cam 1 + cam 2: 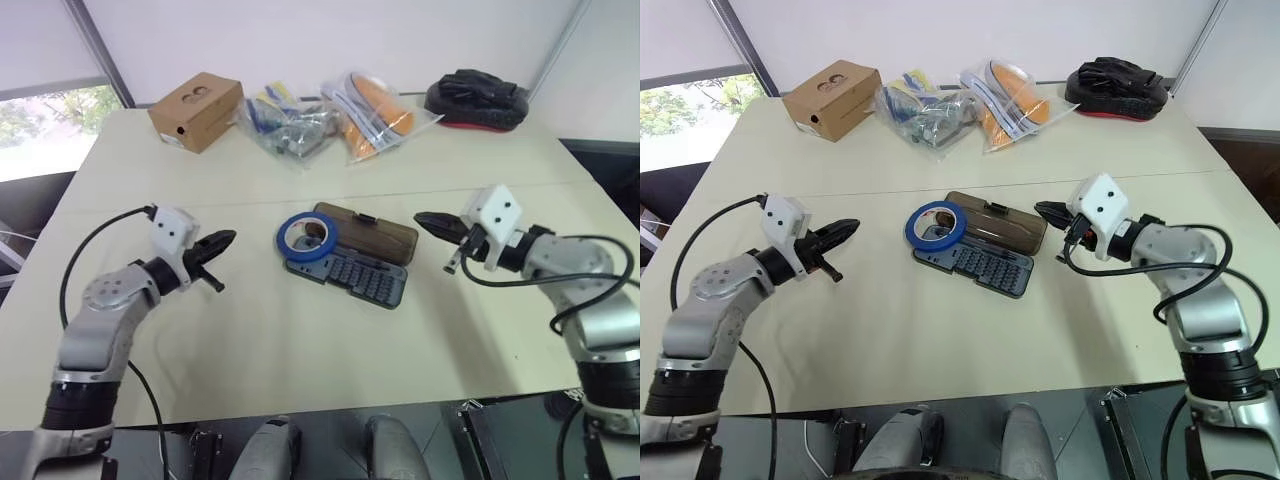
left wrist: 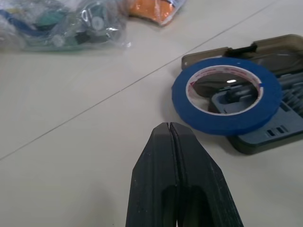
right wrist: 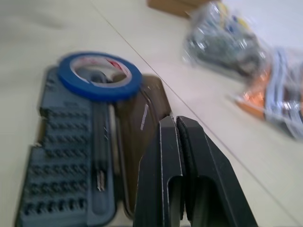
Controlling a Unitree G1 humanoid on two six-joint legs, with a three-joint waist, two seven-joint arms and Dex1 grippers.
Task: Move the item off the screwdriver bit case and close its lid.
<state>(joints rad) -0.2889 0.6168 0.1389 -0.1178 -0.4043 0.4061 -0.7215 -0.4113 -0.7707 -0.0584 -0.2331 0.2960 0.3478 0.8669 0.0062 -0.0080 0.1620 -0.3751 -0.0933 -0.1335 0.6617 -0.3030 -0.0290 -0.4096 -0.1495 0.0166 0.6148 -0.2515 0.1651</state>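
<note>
The blue roll of tape lies flat on the left end of the screwdriver bit case, overlapping both the bit tray and the lid. The case sits open near the middle of the table, with the smoky brown lid folded back flat toward the far edge, its small black latch on the far side.

My left gripper hovers just left of the tape, fingers pressed together, pointing at the roll without touching it. My right gripper hangs just right of the lid's end, its fingers also pressed together, holding nothing.

Along the far edge of the table, a brown cardboard box stands toward the left corner. Beside it lie a clear bag of small parts and a bag with orange contents. A black and red pad rests toward the far right corner.
</note>
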